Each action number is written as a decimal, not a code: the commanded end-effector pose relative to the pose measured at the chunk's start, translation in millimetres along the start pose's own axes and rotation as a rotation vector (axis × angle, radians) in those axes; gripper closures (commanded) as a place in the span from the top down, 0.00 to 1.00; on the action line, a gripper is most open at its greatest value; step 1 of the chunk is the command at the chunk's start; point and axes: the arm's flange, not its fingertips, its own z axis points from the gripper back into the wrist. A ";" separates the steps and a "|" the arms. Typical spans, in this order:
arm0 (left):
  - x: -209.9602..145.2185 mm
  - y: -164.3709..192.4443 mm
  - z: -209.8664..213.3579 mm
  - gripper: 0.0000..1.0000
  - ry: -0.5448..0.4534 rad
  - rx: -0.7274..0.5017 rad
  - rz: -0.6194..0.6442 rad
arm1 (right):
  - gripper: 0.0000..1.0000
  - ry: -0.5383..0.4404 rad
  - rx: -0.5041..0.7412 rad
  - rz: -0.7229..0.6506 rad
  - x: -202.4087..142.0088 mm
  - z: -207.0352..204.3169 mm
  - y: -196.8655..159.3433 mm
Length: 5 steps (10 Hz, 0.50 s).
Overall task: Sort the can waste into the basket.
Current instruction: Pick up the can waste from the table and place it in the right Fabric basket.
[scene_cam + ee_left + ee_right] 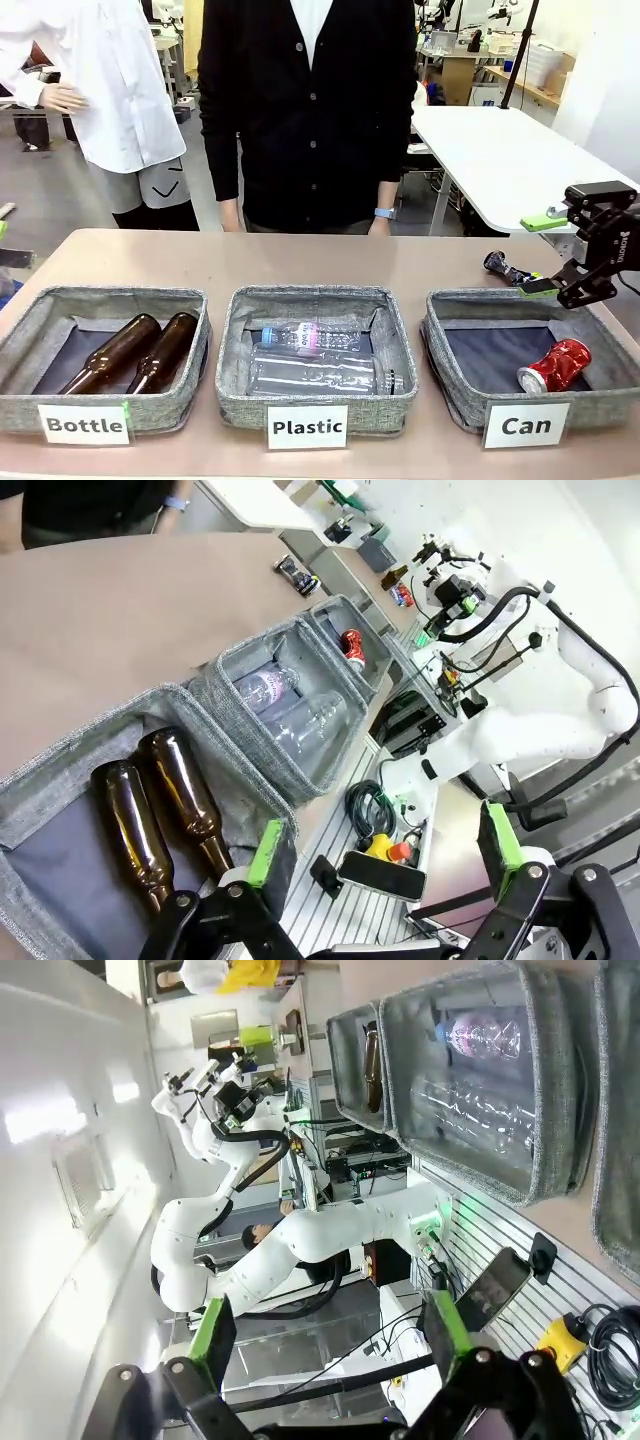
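Right gripper [543, 255]: jaws spread wide, nothing between the green pads. It hangs over the far right corner of the Can basket [462, 408]. Left gripper [382, 850]: also released and empty, held high off to the left of the Bottle basket [160, 415].

The red can [555, 365] lies inside the Can basket, at the front right. The dark can [505, 267] is on the table [300, 260], just behind that basket's far rim and near the right gripper. It looks like the one item left to sort.

Risks, as judgement:
- The dark can is crushed and uneven, so the pads may pinch a ridge and let it slip or twist out.
- The can sits close to the fabric rim, so a lowering finger could snag the rim and drag the basket.
- A glancing touch could shove the can toward the table's right edge.
- A release too early would drop it outside the basket.
- The person [310, 110] stands at the far edge, hands near the table.

Counts:
- grippers: 2
- baskets: 3, counting the Plastic basket [235, 410]
- cans: 2
- brown glass bottles [112, 355]: 2
- clear plastic bottles [310, 338]: 2
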 end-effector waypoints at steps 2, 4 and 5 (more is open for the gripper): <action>0.6 -1.6 1.6 0.95 -0.008 -0.002 0.004 | 1.00 0.000 0.000 0.000 0.0 0.0 0.0; 0.6 -1.6 1.6 0.95 -0.008 -0.002 0.004 | 1.00 -0.150 -0.547 0.082 31.4 -13.2 53.6; 0.6 -1.6 1.6 0.95 -0.008 -0.002 0.004 | 1.00 -0.179 -0.714 0.074 56.9 -8.7 71.0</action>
